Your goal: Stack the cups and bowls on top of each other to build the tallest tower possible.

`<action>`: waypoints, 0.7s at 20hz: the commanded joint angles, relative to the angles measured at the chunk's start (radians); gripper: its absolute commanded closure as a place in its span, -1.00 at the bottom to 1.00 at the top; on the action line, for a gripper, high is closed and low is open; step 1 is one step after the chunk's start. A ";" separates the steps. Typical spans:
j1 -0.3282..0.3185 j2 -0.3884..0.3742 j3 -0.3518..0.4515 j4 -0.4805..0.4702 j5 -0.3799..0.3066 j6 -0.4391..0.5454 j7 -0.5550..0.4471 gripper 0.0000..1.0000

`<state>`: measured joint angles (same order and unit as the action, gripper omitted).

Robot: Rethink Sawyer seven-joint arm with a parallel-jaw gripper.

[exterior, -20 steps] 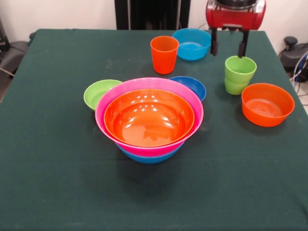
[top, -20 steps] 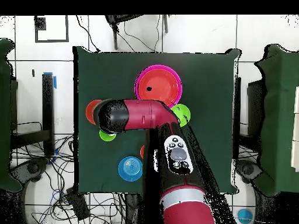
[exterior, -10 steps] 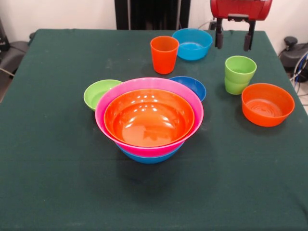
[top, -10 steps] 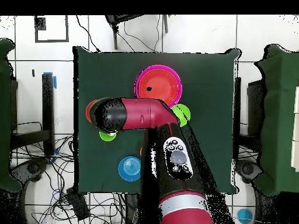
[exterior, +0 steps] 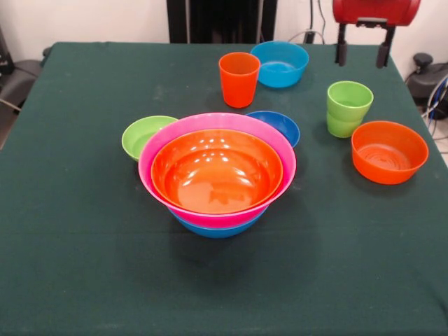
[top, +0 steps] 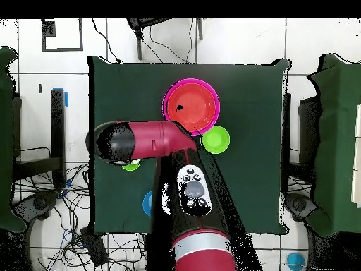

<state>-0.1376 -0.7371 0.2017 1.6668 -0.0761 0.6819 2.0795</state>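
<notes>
I am hovering my gripper [exterior: 362,54], fingers apart and empty, above the stacked green cups [exterior: 348,108] beside the orange bowl [exterior: 389,151]; they look light and slippery, so gripping the rim seems best.

The table [exterior: 84,280] was bare in front of the tower [exterior: 217,171]. Behind the tower the orange cup [exterior: 239,78], light blue bowl [exterior: 280,63], green cups [exterior: 348,108] and orange bowl [exterior: 389,151] crowded the way, with narrow gaps between them.
</notes>
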 commanded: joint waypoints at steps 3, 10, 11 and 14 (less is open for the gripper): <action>0.032 0.045 0.010 -0.040 -0.005 0.125 0.061 -1.00; 0.026 0.061 0.003 -0.050 -0.010 0.114 0.058 -1.00; 0.024 0.060 0.004 -0.049 -0.010 0.116 0.055 -1.00; 0.022 0.065 0.002 -0.058 -0.022 0.120 0.039 -1.00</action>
<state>-0.1099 -0.7344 0.1959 1.6496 -0.0763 0.7240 2.0795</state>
